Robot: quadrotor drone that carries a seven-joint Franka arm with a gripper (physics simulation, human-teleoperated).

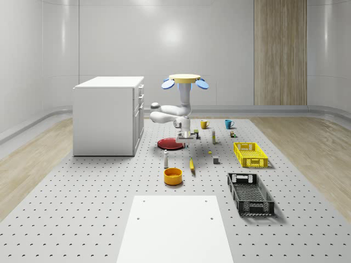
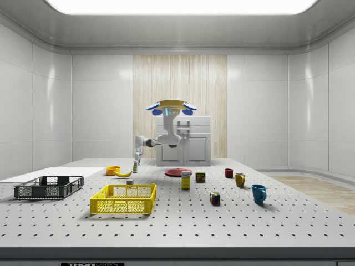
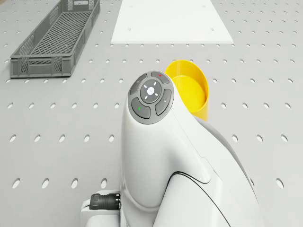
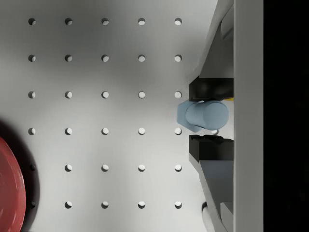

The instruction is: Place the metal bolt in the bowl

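Note:
A pale blue-grey metal bolt [image 4: 198, 114] stands upright between the black pads [image 4: 210, 89] of my gripper [image 4: 212, 118], which is shut on it. In the whole-scene view the drone [image 1: 185, 79] hovers over the perforated table with the arm bent down. There the gripper [image 1: 185, 138] hangs just above the table, beside the red plate [image 1: 170, 143]. The orange-yellow bowl [image 1: 173, 175] stands nearer the camera, apart from the gripper. The bowl [image 3: 189, 90] sits just beyond the arm's wrist [image 3: 151, 97] in the drone view. From the side, the gripper [image 2: 136, 159] hangs right of the bowl [image 2: 113, 170].
The red plate [image 4: 9, 183] lies close to the gripper. A small upright pale object [image 1: 165, 159] and a banana [image 1: 192, 164] lie between plate and bowl. A yellow crate [image 1: 250, 154], a black crate [image 1: 250, 193], mugs, a white sheet [image 1: 175, 227] and a white cabinet [image 1: 109, 115] surround them.

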